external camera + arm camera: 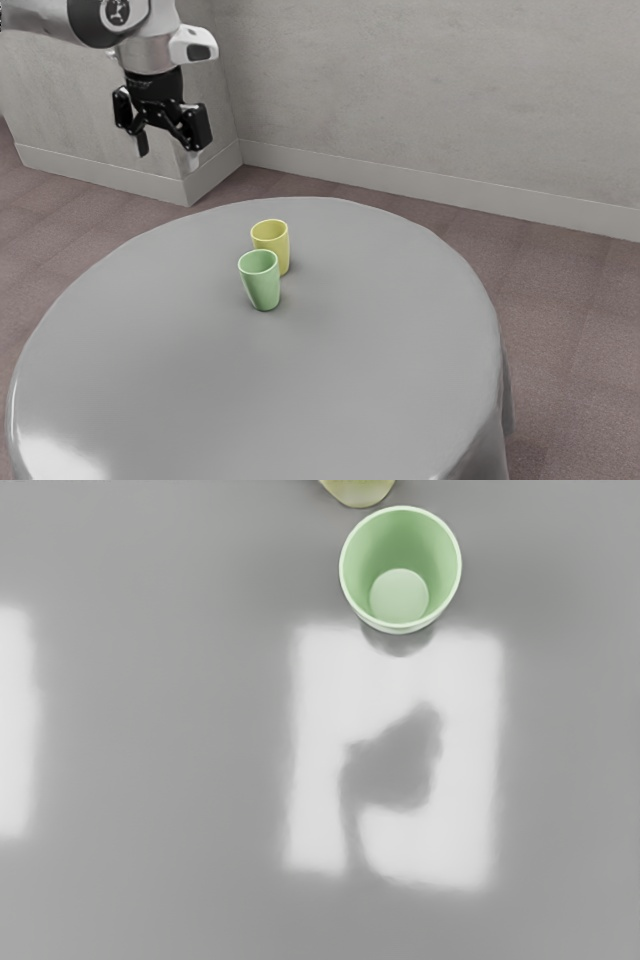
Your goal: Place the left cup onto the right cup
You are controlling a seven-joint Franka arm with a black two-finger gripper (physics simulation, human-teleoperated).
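The gripper (167,142) hangs high above the far edge of the table (350,380), toward the exterior view's upper left. Its two black fingers are spread apart with nothing between them.

Two cups stand upright near the middle of the round grey table, well apart from the gripper. The green cup (260,280) is pale mint, a plain tumbler without a handle that narrows slightly toward its base. It stands nearer the camera and a little toward the exterior view's left. The yellow cup (271,245) has the same shape in a soft yellow and stands just behind the green cup. Whether the two touch cannot be told.

In the wrist view the green cup (400,570) is seen from above, its round mouth open and its inside empty, with a lighter rim and a flat pale bottom. A sliver of the yellow cup (355,490) shows just beyond it. On the table (150,730) a dark shadow (395,765) lies across a bright patch of light.
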